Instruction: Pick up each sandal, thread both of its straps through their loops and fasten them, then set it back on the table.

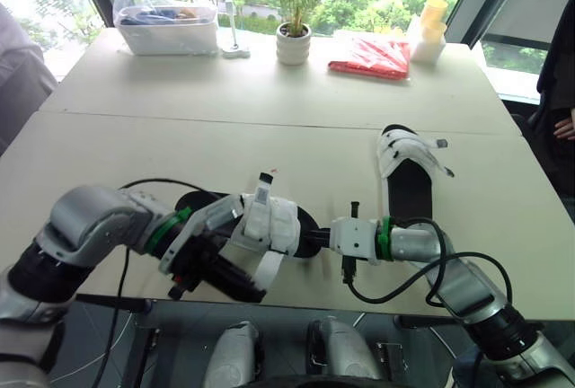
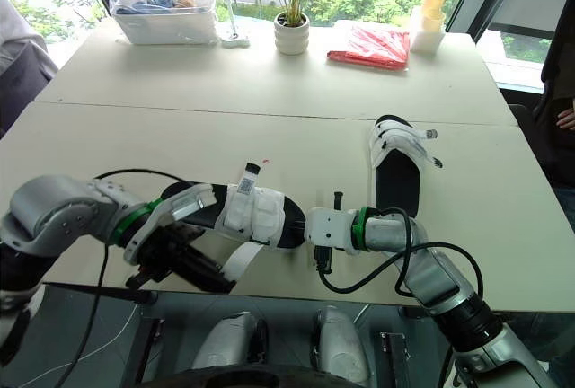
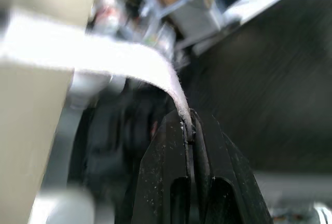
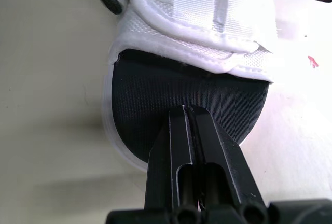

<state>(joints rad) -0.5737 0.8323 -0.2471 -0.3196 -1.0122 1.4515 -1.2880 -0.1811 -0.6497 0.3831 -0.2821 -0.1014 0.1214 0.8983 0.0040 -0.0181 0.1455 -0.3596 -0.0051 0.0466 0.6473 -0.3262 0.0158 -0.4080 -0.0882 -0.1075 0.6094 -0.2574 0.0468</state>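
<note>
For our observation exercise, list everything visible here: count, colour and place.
near sandal: one, white straps on black sole, table's front edge.
far sandal: one, same colours, right side of table.
strap: one, white, loose from near sandal.
potted plant: one, green in white pot, far edge.
bin: one, whitish, far left.
packet: one, red, far right.
cups: stacked, yellow, far right corner.
table: one, beige, under everything.
person: one, grey clothing, left edge.
second person: one, dark clothing, right edge.
left claw: black, shut on strap.
right claw: black, shut, tips on near sandal's sole.

Blk-soled, white-strapped sandal's strap pinched in your left gripper (image 1: 257, 293), right gripper's tips at the sole's end; 2nd sandal (image 1: 409, 172) flat just beyond right.
</note>
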